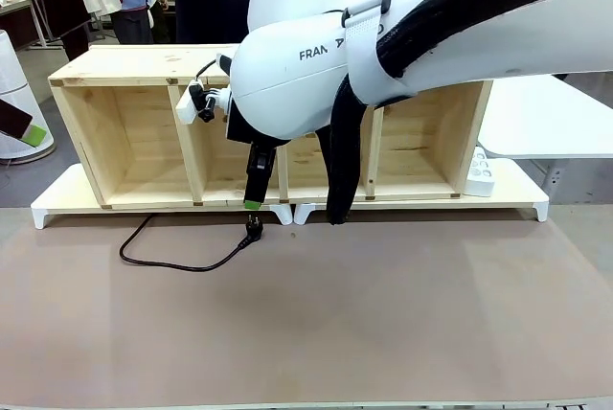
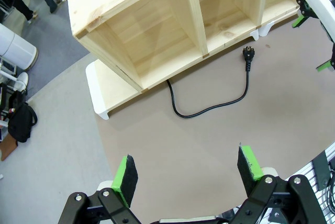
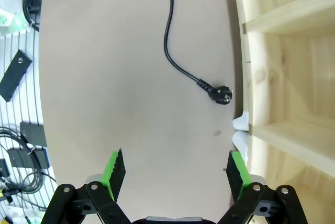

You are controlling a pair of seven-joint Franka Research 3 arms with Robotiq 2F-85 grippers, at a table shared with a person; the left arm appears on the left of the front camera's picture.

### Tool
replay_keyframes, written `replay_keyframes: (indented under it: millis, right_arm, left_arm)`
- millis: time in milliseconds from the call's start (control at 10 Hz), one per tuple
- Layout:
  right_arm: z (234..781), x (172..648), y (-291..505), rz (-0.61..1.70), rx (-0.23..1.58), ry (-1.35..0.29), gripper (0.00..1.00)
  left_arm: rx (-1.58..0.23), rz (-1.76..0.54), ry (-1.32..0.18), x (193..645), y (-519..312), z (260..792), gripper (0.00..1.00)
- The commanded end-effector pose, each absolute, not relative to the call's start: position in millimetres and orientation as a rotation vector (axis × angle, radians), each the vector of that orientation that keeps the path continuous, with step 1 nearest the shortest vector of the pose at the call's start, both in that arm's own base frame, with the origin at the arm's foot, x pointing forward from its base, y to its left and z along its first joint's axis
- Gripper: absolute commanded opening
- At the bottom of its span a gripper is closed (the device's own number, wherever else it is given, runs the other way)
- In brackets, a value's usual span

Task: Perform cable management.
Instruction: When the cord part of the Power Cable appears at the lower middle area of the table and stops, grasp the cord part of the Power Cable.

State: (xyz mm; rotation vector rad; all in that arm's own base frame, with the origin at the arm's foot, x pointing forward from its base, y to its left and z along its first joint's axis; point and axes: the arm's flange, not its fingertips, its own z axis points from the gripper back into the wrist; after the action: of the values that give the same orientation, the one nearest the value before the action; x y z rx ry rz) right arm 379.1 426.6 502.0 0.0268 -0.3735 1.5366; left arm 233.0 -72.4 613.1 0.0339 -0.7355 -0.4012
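- Hanging above the brown tabletop, the right gripper was seen released, its jaws spread wide, and nothing was held between its green pads.
- Ahead of its fingertips, toward the pad on the shelf side, the round black plug of the cable was found lying flat on the tabletop, apart from both pads.
- Beyond the plug, the cord was traced away from the gripper in one loose bend, up to the front of the wooden shelf unit.
- The shelf unit, open-fronted and split into compartments, was seen alongside this gripper, with the rounded white ends of its base close to the plug.
- In the front view, the same gripper was shown pointing steeply down well above the tabletop, with green tip and plug only seeming close together.
- The left gripper was likewise seen released, jaws wide and empty, held high over the tabletop.
- Well ahead of its fingertips, the cable's curve was seen on the tabletop, one end slipping under the shelf unit's front edge.
- Farther off, the plug lay near that front edge.
- A white power strip stood on the base at the shelf unit's far end, well apart from both grippers. Its link to the cord could not be told.
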Motion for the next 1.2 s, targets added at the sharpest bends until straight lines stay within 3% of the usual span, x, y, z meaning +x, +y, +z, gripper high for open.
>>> replay_keyframes:
  millis: [0, 400, 1100]
  right_arm:
    - [495.3, 381.5, 431.9, 1.557, 0.042, -0.369, 1.00]
    - [501.8, 373.3, 424.2, 1.517, 0.048, -0.416, 1.00]
    - [493.7, 378.2, 433.7, 1.547, 0.035, -0.364, 1.00]
  left_arm:
    - [0.028, -0.398, -0.736, 233.0, -71.7, 613.3, 1.00]
    - [0.028, -0.398, -0.736, 233.0, -71.7, 613.3, 1.00]
    - [0.028, -0.398, -0.736, 233.0, -71.7, 613.3, 1.00]
